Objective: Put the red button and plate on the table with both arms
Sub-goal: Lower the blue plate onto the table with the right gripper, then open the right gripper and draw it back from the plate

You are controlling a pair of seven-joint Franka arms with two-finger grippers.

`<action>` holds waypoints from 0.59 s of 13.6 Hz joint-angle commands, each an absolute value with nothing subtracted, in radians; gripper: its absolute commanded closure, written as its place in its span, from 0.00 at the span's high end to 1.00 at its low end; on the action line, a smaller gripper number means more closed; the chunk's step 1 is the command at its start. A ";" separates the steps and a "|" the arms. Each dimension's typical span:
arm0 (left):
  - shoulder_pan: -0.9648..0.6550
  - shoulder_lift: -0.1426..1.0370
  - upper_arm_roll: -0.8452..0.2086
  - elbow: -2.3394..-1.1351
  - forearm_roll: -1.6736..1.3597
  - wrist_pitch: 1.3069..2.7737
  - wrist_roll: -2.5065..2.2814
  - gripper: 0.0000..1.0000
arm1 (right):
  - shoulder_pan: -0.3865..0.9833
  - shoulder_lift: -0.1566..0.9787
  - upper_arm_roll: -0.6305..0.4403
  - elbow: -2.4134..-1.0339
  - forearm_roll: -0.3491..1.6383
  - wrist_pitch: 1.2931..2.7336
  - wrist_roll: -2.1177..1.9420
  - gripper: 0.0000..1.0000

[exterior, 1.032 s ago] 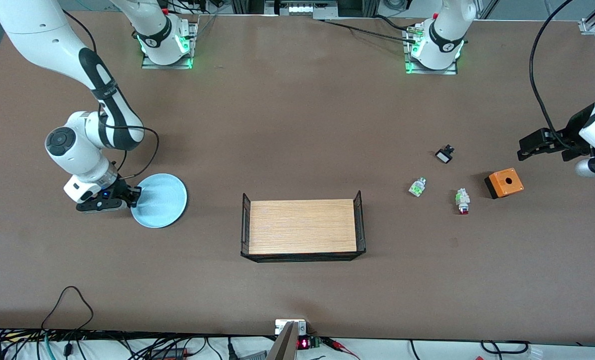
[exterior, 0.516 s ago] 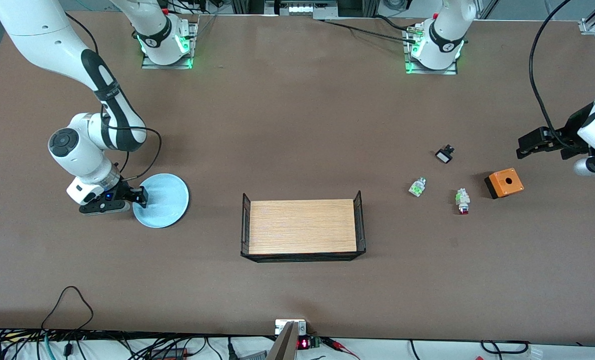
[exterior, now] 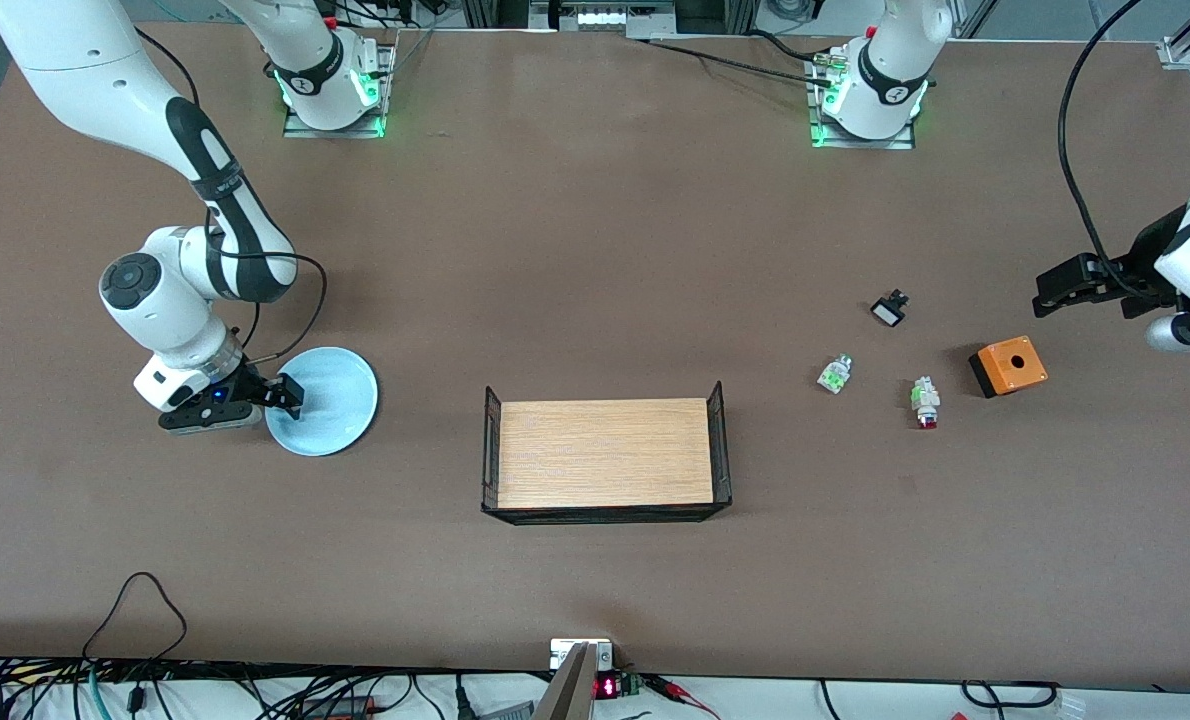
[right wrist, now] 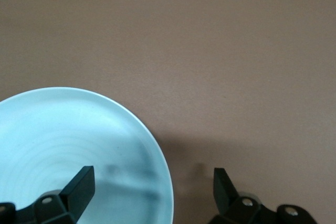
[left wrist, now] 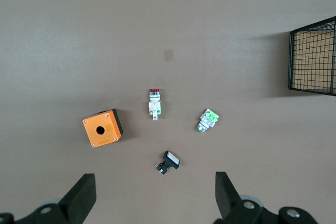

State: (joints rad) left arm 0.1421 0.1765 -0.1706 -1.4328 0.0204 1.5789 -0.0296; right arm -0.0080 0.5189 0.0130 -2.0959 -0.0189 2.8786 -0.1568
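Right gripper (exterior: 290,397) low at the rim of the plate (exterior: 327,400), fingers (right wrist: 79,187) spread apart, one over the plate and one outside the rim, gripping nothing. Plate flat on the table (exterior: 595,250), toward the right arm's end. Left gripper (exterior: 1055,295) up over the table at the left arm's end, fingers (left wrist: 81,195) wide apart, empty, waiting. Red button (exterior: 924,402) lying on the table between the green-capped button (exterior: 834,374) and the orange box (exterior: 1007,366), apart from both. Black-and-white part (exterior: 889,309) farther from the front camera. Wooden tray (exterior: 605,453) in the middle of the table.
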 commanded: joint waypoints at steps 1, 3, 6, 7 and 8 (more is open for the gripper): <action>0.143 0.169 -0.169 -1.419 -0.003 1.557 -0.031 1.00 | -0.003 0.493 0.021 -2.097 -0.018 2.884 -0.152 1.00; 0.143 0.169 -0.169 -1.419 -0.003 1.559 -0.029 1.00 | 0.006 0.419 0.037 -2.057 -0.017 2.852 -0.162 1.00; 0.143 0.169 -0.169 -1.419 -0.003 1.557 -0.029 1.00 | 0.012 0.338 0.035 -1.840 -0.023 2.363 -0.163 1.00; 0.143 0.169 -0.170 -1.419 -0.003 1.557 -0.029 1.00 | 0.011 0.318 0.035 -1.760 -0.015 2.206 -0.161 1.00; 0.143 0.169 -0.170 -1.419 -0.003 1.557 -0.029 1.00 | 0.008 0.296 0.032 -1.705 -0.015 2.081 -0.161 1.00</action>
State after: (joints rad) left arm 0.1421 0.1765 -0.1706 -1.4325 0.0204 1.5785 -0.0296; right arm 0.0150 0.3316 0.0314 -1.8287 -0.0189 2.3393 -0.1566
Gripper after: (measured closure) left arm 0.000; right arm 0.000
